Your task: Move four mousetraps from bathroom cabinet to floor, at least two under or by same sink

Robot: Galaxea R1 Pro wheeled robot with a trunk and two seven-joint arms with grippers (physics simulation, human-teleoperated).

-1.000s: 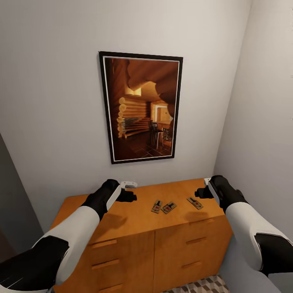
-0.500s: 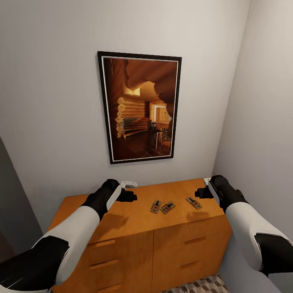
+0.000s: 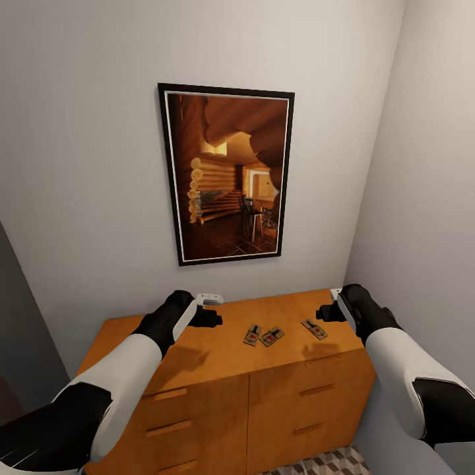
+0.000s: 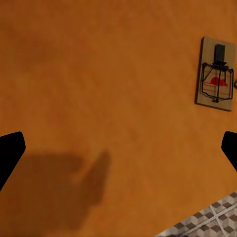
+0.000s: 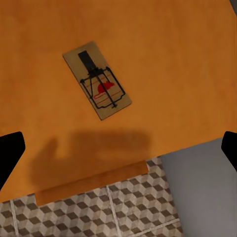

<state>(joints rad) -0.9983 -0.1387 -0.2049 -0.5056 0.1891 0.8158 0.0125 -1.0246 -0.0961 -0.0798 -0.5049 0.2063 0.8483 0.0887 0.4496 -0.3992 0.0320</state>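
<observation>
Three small flat brown wooden mousetraps [image 3: 267, 336] lie on the flat top of the low orange-brown wooden cabinet [image 3: 231, 396], lower centre of the head view — two touching, one apart rightward. The left gripper [image 3: 212, 310] and right gripper [image 3: 324, 309] hover above the top, both spread wide, holding nothing. A dark-framed cabin picture [image 3: 226, 175] hangs above.

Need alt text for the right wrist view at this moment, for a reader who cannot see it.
A single mousetrap lies flat on the orange-brown cabinet top, slanted, apart from the right gripper's dark fingertips, which stand wide open near the cabinet's front edge. Past that edge, a wooden drawer handle and the cube-patterned tiled floor show below.
</observation>
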